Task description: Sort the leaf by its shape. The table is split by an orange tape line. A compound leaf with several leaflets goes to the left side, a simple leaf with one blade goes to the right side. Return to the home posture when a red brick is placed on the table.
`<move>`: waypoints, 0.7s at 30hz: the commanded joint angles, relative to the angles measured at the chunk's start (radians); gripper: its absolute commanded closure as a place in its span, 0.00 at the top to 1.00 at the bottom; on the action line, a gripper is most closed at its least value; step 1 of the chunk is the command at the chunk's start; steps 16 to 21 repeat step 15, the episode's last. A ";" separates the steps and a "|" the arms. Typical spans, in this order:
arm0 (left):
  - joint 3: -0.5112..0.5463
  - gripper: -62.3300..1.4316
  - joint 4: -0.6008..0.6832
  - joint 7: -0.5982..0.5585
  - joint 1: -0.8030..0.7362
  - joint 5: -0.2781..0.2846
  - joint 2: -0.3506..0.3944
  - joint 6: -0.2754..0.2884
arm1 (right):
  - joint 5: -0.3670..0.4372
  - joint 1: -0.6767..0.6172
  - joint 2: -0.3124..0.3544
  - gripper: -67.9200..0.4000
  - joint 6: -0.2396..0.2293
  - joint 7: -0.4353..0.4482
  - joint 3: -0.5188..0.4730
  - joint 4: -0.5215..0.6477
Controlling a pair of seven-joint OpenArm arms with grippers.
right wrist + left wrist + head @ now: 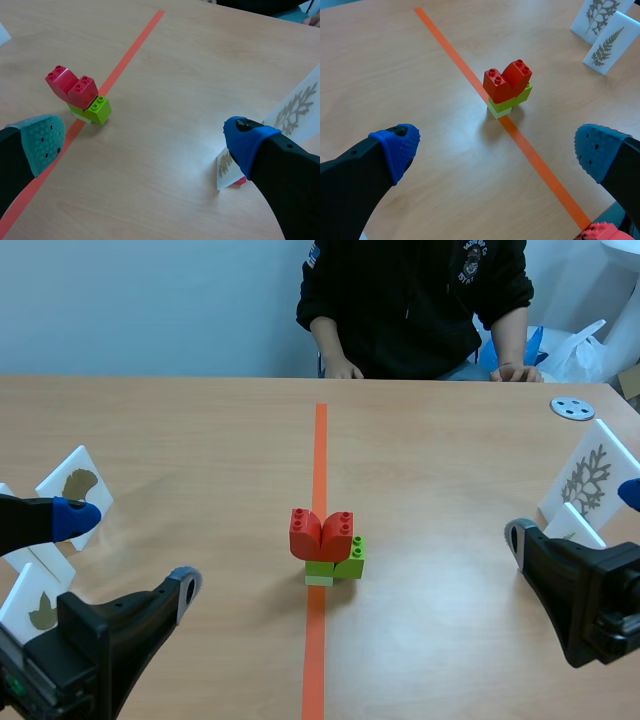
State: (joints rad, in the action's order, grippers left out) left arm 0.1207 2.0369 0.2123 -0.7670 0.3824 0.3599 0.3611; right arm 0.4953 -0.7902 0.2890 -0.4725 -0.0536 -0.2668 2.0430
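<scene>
The red brick (322,533) is sitting on the tape line (320,440); the left gripper (498,148) and right gripper (145,141) are holding their fingers apart, empty. Retreating home, either is risking toppling the leaf cards (75,485) standing well off that line.

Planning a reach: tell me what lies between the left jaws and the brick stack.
Only bare table and a stretch of the orange tape, which runs on under the stack. The left wrist view shows this.

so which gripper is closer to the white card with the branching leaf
Right. The right gripper is right beside the branching-leaf card; the left gripper is far off across the orange tape line.
</scene>
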 commanded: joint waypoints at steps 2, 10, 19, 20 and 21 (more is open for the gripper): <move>0.003 1.00 0.011 -0.013 0.003 0.006 -0.005 0.001 | 0.006 0.012 0.008 1.00 0.000 0.014 -0.007 0.009; 0.003 1.00 0.011 -0.013 0.003 0.006 -0.005 0.001 | 0.006 0.012 0.008 1.00 0.000 0.014 -0.007 0.009; 0.003 1.00 0.011 -0.013 0.003 0.006 -0.005 0.001 | 0.006 0.012 0.008 1.00 0.000 0.007 -0.007 0.009; 0.003 1.00 0.011 -0.013 0.003 0.006 -0.005 0.001 | 0.006 0.012 0.008 1.00 0.000 0.007 -0.007 0.009; 0.003 1.00 0.011 -0.013 0.003 0.006 -0.005 0.001 | 0.006 0.012 0.008 1.00 0.000 0.007 -0.007 0.009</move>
